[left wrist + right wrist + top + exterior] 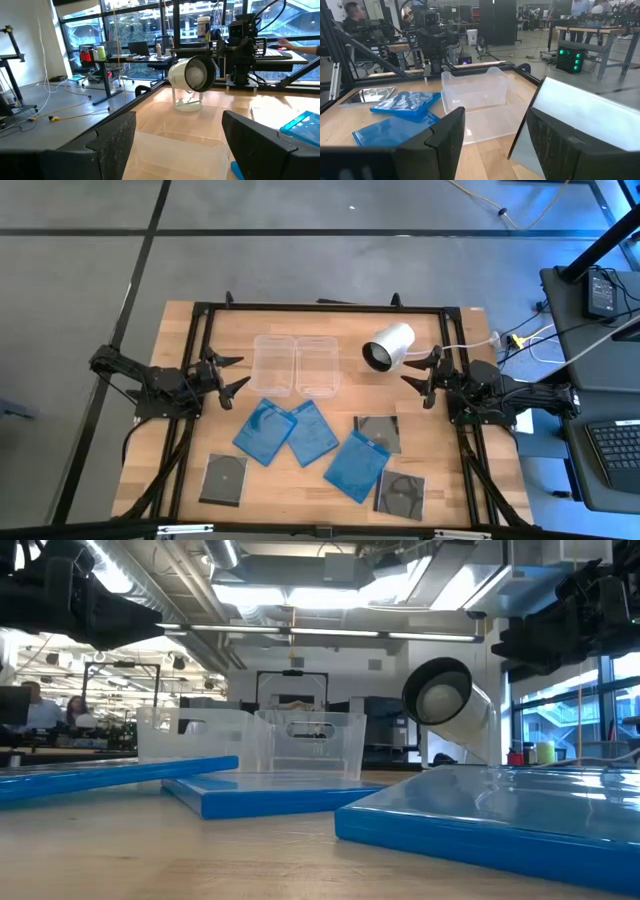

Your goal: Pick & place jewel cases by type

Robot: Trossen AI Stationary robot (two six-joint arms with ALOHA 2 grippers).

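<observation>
Sorting has not begun, as far as you can judge: all six jewel cases lie loose on the wooden table [190,480] and both clear plastic tubs, the left tub [273,364] and the right tub [318,365], stand touching side by side at twelve o'clock with nothing in them. In the high view you see three blue jewel cases near the table's middle, one [264,430] overlapping a second [313,432], and the third [355,465] toward five o'clock. The dark disc cases are scattered: one [224,478] at seven o'clock, one [379,433] just above the third blue case, one [401,494] at five o'clock. The left gripper [234,374] hangs at nine o'clock beside the tubs, fingers spread wide, holding nothing. The right gripper [420,376] waits at three o'clock, less widely spread and empty, near the white cylinder [388,345]. Every case is left for you to pick and place, and which tub takes which type you cannot tell yet.
</observation>
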